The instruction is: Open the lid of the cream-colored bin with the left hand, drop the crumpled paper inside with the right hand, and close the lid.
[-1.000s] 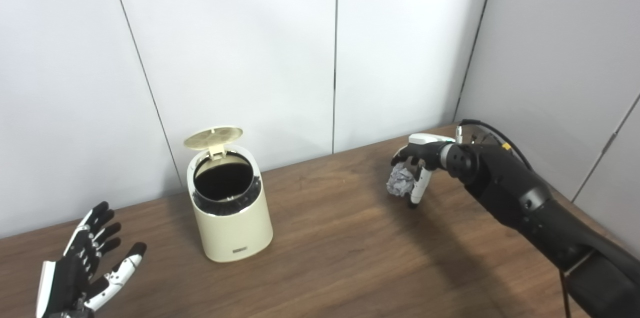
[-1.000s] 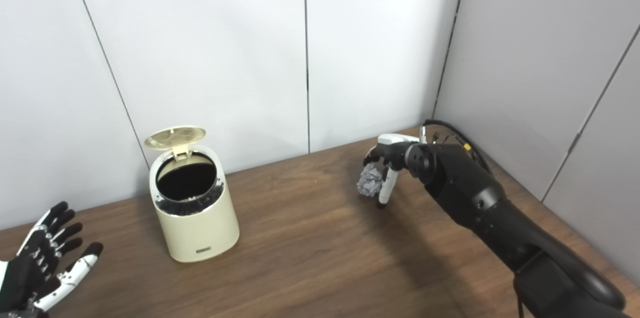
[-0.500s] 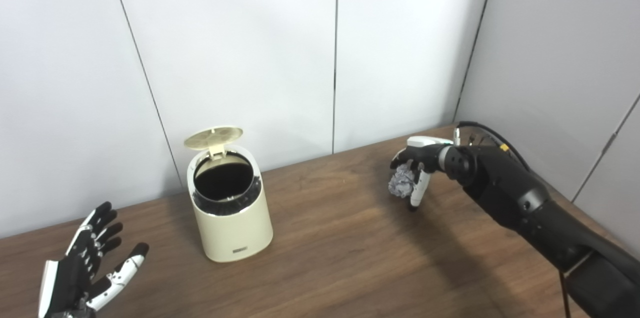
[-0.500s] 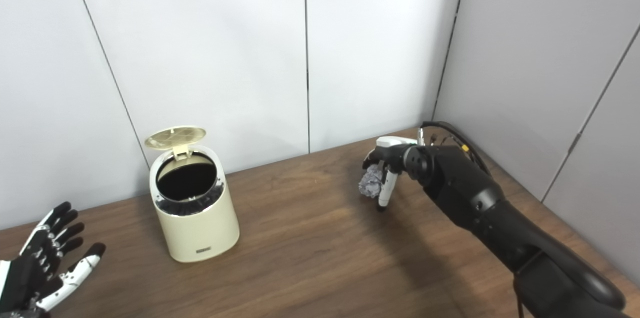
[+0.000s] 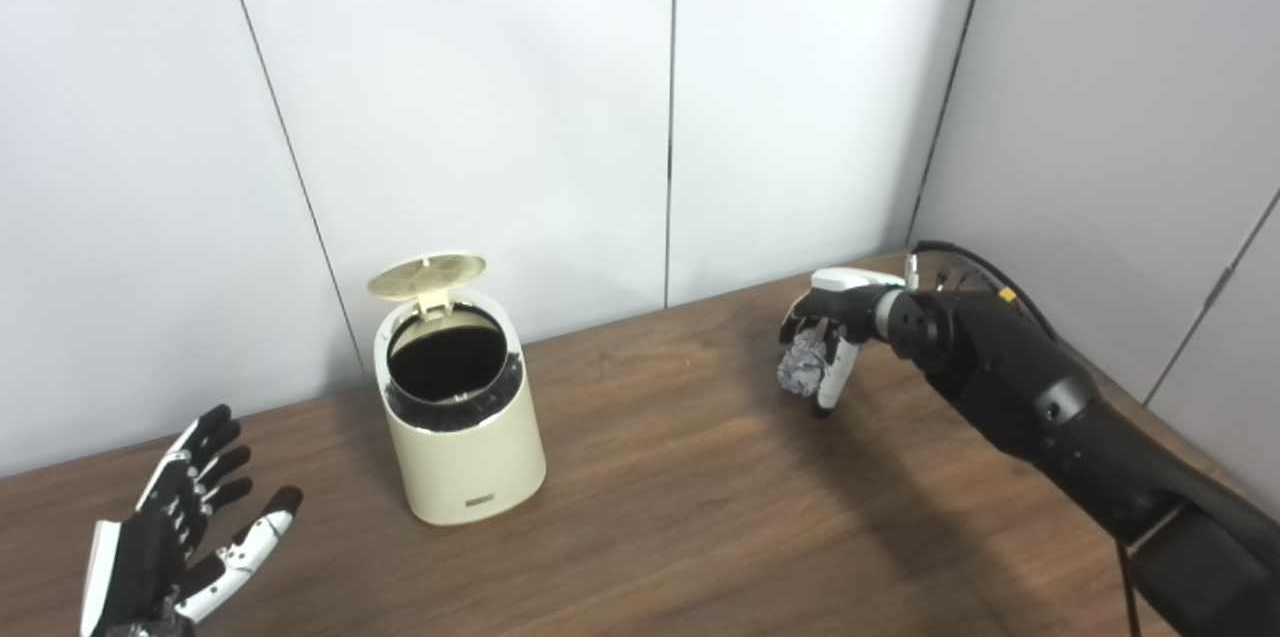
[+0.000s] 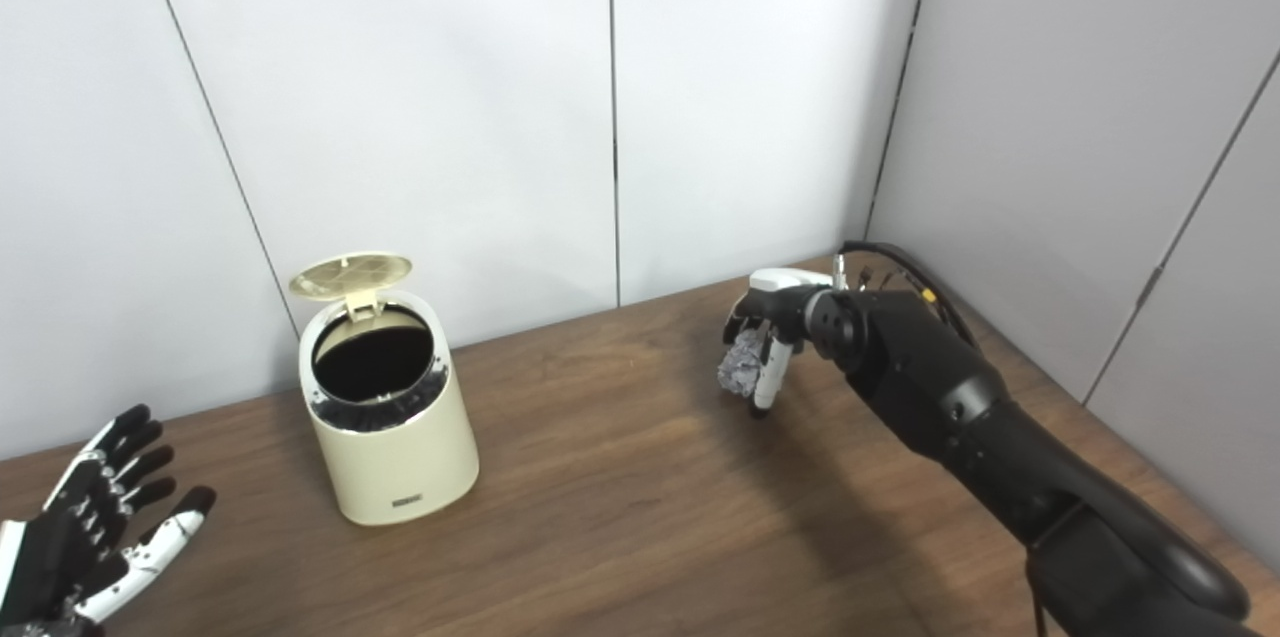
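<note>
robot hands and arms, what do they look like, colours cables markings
The left robot hand is black with white trim along its outer edge and on the thumb. The right robot hand has a white back plate and black fingers. The right arm is glossy black with rounded segments; a thin black cable with a yellow tag loops above the wrist.

The rounded plastic bin [image 5: 462, 437] is cream, with a dark label low on its front and a black interior ringed by a glossy dark rim; its round ribbed lid [image 5: 427, 275] is a slightly deeper tan-cream. The crumpled paper ball [image 5: 803, 369] is pale grey-white with shadowed creases. The right hand [image 5: 830, 337] is black with white shell pieces, on a matt black arm [image 5: 1040, 397]. The left hand [image 5: 170, 547] is black, its fingers [image 5: 205, 457] patterned with white segments. The wooden tabletop [image 5: 680, 517] is dark brown with streaky grain. The wall panels [image 5: 480, 97] are plain pale grey, split by thin dark seams
</note>
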